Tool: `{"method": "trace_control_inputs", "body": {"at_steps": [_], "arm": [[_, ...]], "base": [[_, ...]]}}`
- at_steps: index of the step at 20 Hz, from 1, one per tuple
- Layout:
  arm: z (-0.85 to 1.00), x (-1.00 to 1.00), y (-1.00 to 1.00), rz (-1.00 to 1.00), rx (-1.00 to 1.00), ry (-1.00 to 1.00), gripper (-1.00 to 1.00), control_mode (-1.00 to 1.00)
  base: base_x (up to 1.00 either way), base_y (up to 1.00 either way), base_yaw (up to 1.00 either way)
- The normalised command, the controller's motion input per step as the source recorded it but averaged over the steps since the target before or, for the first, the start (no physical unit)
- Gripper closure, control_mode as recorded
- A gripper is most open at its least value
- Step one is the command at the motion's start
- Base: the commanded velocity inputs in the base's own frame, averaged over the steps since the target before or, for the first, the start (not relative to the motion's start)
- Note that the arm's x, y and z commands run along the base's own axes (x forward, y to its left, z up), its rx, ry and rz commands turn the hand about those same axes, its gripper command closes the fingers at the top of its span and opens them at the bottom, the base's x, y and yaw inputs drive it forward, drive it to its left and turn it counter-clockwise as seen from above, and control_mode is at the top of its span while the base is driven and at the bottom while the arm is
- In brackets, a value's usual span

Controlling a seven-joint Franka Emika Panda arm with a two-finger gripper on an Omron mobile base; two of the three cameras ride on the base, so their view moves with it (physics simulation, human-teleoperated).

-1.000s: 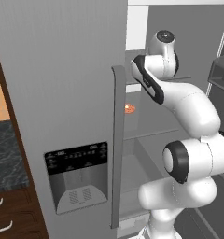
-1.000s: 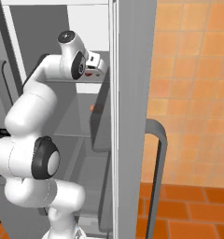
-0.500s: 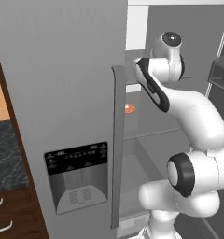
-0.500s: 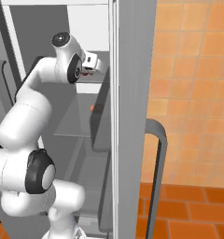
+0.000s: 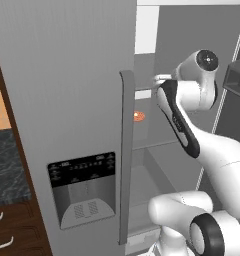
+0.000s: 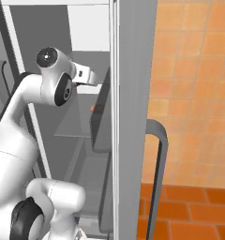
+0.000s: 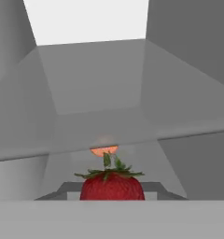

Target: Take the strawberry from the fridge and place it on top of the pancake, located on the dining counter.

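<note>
1. Strawberry (image 7: 112, 186) sits at 6 o'clock in the hand view, hard against the bottom edge, red body below and green leaves pointing up; that is where the fingers would be, though the tips themselves cannot be made out.

2. Fingers are closed, though not fully. With the berry so close and centred in front of the hand camera, it is most likely pinched between them, but the contact itself is hidden.

3. Fridge (image 5: 67, 100) stands with its dispenser door shut at 9 o'clock in the left base view. The other side is open, and the arm reaches in over a glass shelf (image 7: 100, 100) at upper-shelf height.

4. Wrist (image 6: 84, 76) in the right base view points toward 3 o'clock, into the compartment. The hand is held level, probably so the berry could be taken from the side off its shelf.

5. An orange-red glowing item (image 5: 138, 116) rests deeper on a lower shelf, beyond the berry at 12 o'clock from it in the hand view, and apart from it.

6. Judged from this, the grasp looks made and the berry has yet to be drawn out of the fridge; pancake and table lie elsewhere.
</note>
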Motion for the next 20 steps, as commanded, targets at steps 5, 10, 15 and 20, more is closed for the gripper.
{"method": "trace_control_inputs", "body": {"at_steps": [5,10,15,20], "arm": [[0.15,-0.98,0.04,0.01,0.0,0.39,1.0,-1.0],[-0.43,-0.98,0.0,0.05,0.0,0.23,1.0,-1.0],[-0.5,-1.0,0.0,0.07,0.0,0.13,1.0,-1.0],[-0.77,-0.94,0.19,0.01,-0.07,0.1,1.0,-1.0]], "base": [[0.0,0.0,0.0],[0.0,0.0,0.0],[0.0,0.0,0.0],[0.0,0.0,0.0]]}}
